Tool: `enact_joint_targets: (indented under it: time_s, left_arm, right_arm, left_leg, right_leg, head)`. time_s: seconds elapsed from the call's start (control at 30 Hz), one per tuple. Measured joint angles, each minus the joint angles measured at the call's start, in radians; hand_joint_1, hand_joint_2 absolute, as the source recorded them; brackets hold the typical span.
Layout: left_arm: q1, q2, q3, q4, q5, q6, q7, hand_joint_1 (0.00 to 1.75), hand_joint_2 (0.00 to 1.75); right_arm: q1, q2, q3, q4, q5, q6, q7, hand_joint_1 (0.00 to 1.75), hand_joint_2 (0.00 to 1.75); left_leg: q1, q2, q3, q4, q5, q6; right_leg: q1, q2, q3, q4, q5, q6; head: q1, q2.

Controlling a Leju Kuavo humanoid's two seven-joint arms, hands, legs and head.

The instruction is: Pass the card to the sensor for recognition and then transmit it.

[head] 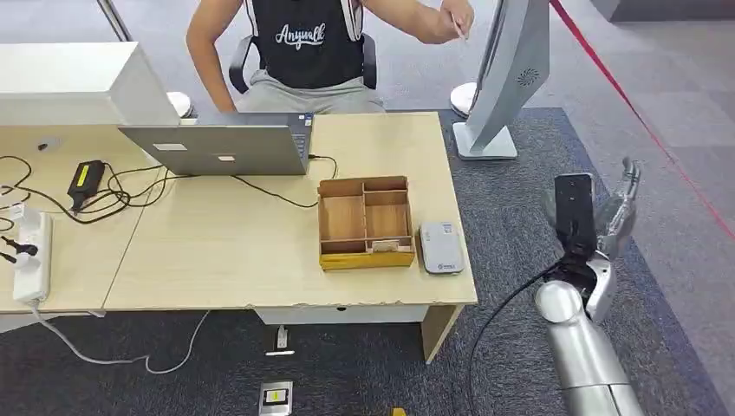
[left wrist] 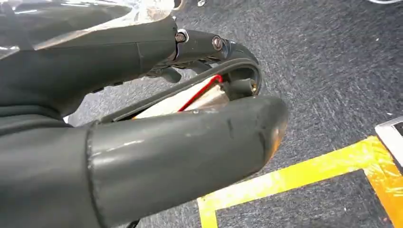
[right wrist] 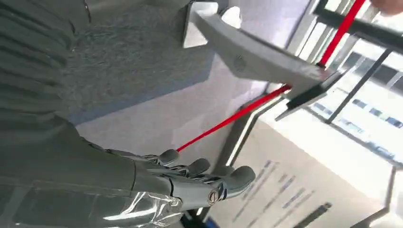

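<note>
My right hand (head: 612,215) is raised beside the table's right end, fingers apart and holding nothing; its straight fingers (right wrist: 204,178) are bare too. The tall grey sensor stand (head: 507,78) rises on the carpet beyond it and appears as a grey slab (right wrist: 252,57) ahead of the hand. A seated person's hand (head: 451,22) is lifted beside the stand's top and pinches something small and thin, possibly the card. My left hand (left wrist: 157,133) hangs over the floor, fingers nearly straight beside the thumb; a pale sliver with a red line (left wrist: 190,97) shows between them, and I cannot identify it.
A wooden divided box (head: 365,222) and a flat grey-white reader (head: 441,248) sit at the table's right front. A laptop (head: 221,143), cables and a power strip (head: 30,256) lie to the left. A red barrier tape (head: 624,95) runs past on the right. Yellow floor tape (left wrist: 294,178) is under my left hand.
</note>
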Motion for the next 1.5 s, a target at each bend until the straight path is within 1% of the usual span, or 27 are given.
enact_joint_targets:
  time_s: [0.03,0.1,0.23,0.37,0.57,0.8,1.0,1.03,1.07,1.13,1.23,1.33,1.5]
  left_arm:
    - [-0.001,0.003,-0.014,0.000,0.000,-0.002,0.001,0.00,0.00]
    - [-0.005,0.005,-0.025,0.000,-0.002,-0.005,0.003,0.00,0.00]
    - [-0.012,0.008,-0.044,0.000,-0.002,-0.007,0.005,0.00,0.00]
    - [-0.016,0.012,-0.061,0.000,-0.005,-0.010,0.005,0.00,0.00]
    - [-0.028,0.016,-0.086,-0.002,-0.010,-0.011,0.006,0.00,0.00]
    - [-0.036,0.018,-0.110,-0.004,-0.009,-0.011,0.006,0.00,0.00]
    - [-0.038,0.019,-0.119,-0.005,-0.008,-0.012,0.005,0.00,0.00]
    - [-0.038,0.020,-0.119,-0.005,-0.008,-0.013,0.005,0.00,0.00]
    - [-0.039,0.021,-0.122,-0.005,-0.008,-0.020,0.005,0.00,0.00]
    - [-0.042,0.021,-0.127,-0.005,-0.010,-0.025,0.005,0.00,0.00]
    - [-0.046,0.022,-0.134,-0.005,-0.011,-0.031,0.008,0.00,0.00]
    - [-0.048,0.023,-0.139,-0.005,-0.012,-0.032,0.010,0.00,0.00]
    - [-0.048,0.023,-0.143,-0.005,-0.012,-0.031,0.010,0.00,0.00]
  right_arm:
    - [-0.031,-0.002,0.058,-0.002,0.020,0.000,0.032,0.00,1.75]
    - [-0.067,-0.006,0.108,-0.003,0.030,0.000,0.059,0.00,1.75]
    - [-0.111,-0.014,0.188,-0.003,0.036,0.000,0.076,0.00,1.75]
    - [-0.141,-0.024,0.243,0.001,0.037,0.000,0.083,0.00,1.75]
    - [-0.240,-0.033,0.342,0.031,0.049,0.003,0.129,0.00,1.75]
    - [-0.346,-0.030,0.454,0.102,0.112,0.042,0.158,0.00,1.75]
    - [-0.388,-0.026,0.508,0.144,0.157,0.057,0.168,0.00,1.75]
    - [-0.396,-0.025,0.516,0.151,0.173,0.065,0.174,0.00,1.75]
    - [-0.421,-0.025,0.544,0.183,0.253,0.104,0.209,0.00,1.75]
    - [-0.444,-0.025,0.568,0.211,0.354,0.160,0.243,0.00,1.75]
    - [-0.477,-0.025,0.610,0.259,0.469,0.237,0.278,0.00,1.75]
    - [-0.507,-0.022,0.648,0.316,0.511,0.280,0.299,0.00,1.75]
    - [-0.550,-0.011,0.690,0.395,0.549,0.340,0.302,0.00,1.75]
  left_leg:
    - [0.000,0.000,0.000,0.000,0.000,0.000]
    - [0.000,0.000,0.000,0.000,0.000,0.000]
    - [0.000,0.000,0.000,0.000,0.000,0.000]
    - [0.000,0.000,-0.001,0.000,0.000,0.000]
    - [0.001,0.000,-0.002,0.000,0.000,0.000]
    - [0.002,0.000,-0.002,0.000,0.000,0.000]
    - [0.002,0.000,-0.002,0.000,0.000,-0.001]
    - [0.002,0.000,-0.002,0.000,0.000,-0.001]
    - [0.002,0.000,-0.002,0.000,0.000,-0.001]
    - [0.002,0.000,-0.002,0.000,0.000,-0.001]
    - [0.002,0.000,-0.002,0.000,0.000,-0.001]
    - [0.003,0.000,-0.002,0.000,0.000,-0.001]
    - [0.003,0.000,-0.002,0.001,0.000,-0.001]
  right_leg:
    - [0.000,0.000,0.000,0.000,0.000,0.000]
    - [0.000,0.000,-0.001,0.000,0.000,0.000]
    - [0.000,0.000,0.000,0.000,0.000,0.000]
    - [0.000,0.000,-0.002,0.000,0.000,0.000]
    - [0.001,0.000,-0.002,0.000,0.000,0.000]
    - [0.001,0.000,-0.002,0.000,0.000,0.000]
    - [0.002,0.000,-0.002,0.000,0.000,0.000]
    - [0.002,0.000,-0.002,0.000,0.000,0.000]
    - [0.002,0.000,-0.003,0.000,0.000,0.000]
    - [0.002,0.000,-0.002,0.000,0.000,0.000]
    - [0.002,0.000,-0.002,0.000,0.000,0.000]
    - [0.003,0.000,-0.002,0.000,0.000,-0.001]
    - [0.003,0.000,-0.002,0.000,0.000,-0.001]
  head:
    - [0.000,0.000]
    - [0.000,0.000]
    - [0.000,0.000]
    - [0.000,0.000]
    - [0.000,0.000]
    - [0.000,0.000]
    - [0.000,0.000]
    - [0.000,0.000]
    - [0.000,0.000]
    - [0.000,0.000]
    - [0.000,0.000]
    - [0.000,0.000]
    - [0.000,0.000]
